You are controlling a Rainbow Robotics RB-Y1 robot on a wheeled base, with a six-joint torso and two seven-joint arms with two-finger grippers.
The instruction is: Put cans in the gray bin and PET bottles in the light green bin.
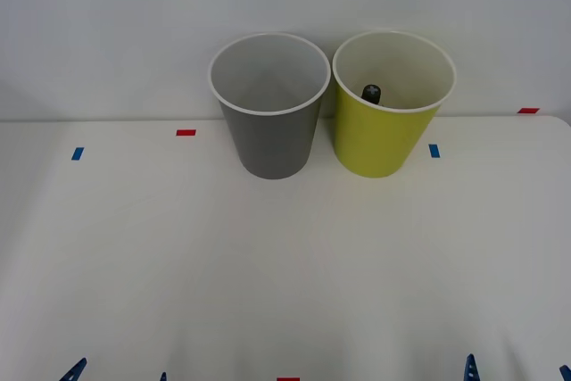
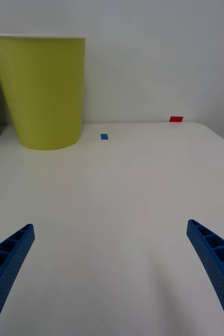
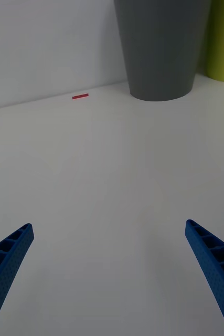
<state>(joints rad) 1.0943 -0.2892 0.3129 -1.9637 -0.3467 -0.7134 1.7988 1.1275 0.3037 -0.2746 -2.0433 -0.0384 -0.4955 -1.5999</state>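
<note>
At the near edge of the white bench [image 1: 285,265], the left gripper [image 1: 116,374] is at about 7 o'clock and the right gripper [image 1: 517,370] is at about 5 o'clock in the front view. Both hang low over the bare surface with their blue ribbed jaws spread wide apart, and nothing is between them. A small red tape mark [image 1: 288,379] lies on the near edge between the two grippers.

Farther away, at about 12 o'clock, the two bins stand upright at the back of the bench, near the white wall. The gray bin [image 1: 270,131] is on the left and the light green bin [image 1: 385,136] is just beside it on the right; I cannot tell if their rims touch. Inside the light green bin the PET bottle [image 1: 371,93] is visible by its black cap, which leans against the near inner wall. The inside of the gray bin looks pale.

Small blue tape marks [image 1: 434,150] and red tape marks [image 1: 186,132] lie on the bench to the left and right of the bins.
</note>
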